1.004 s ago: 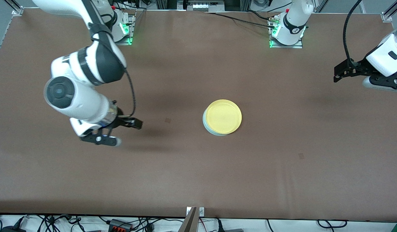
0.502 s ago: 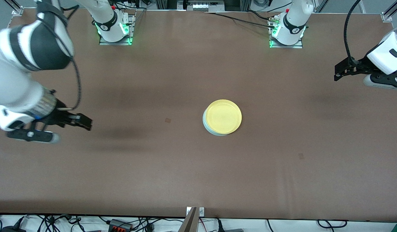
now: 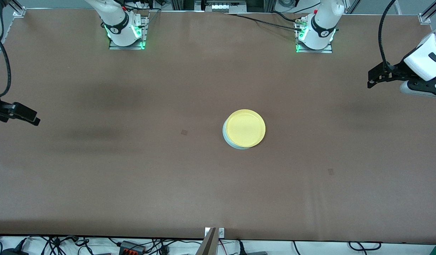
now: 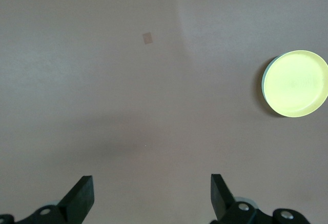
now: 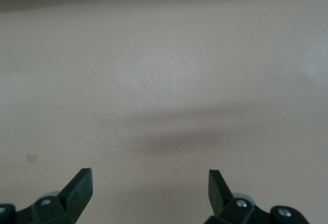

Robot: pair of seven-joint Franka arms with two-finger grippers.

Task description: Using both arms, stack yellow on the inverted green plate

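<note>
The yellow plate [image 3: 245, 128] lies on top of the pale green plate [image 3: 225, 136] near the middle of the brown table; only a thin crescent of green rim shows under it. Both also show in the left wrist view, the yellow plate [image 4: 296, 82] over the green plate's edge [image 4: 263, 83]. My left gripper [image 3: 373, 78] is open and empty, up over the table's left-arm end. My right gripper [image 3: 30, 117] is open and empty at the table's right-arm end, mostly cut off by the view's edge. In the wrist views both the left gripper [image 4: 151, 198] and the right gripper [image 5: 149, 190] hold nothing.
The two arm bases [image 3: 125, 30] [image 3: 315, 35] stand at the table's edge farthest from the front camera. Small dark marks [image 3: 184, 132] [image 3: 330, 171] dot the brown cloth. Cables [image 3: 133, 246] lie off the table's near edge.
My right arm has swung away from the plates toward its own end of the table and is now almost out of view. The left arm and the plates have barely moved.
</note>
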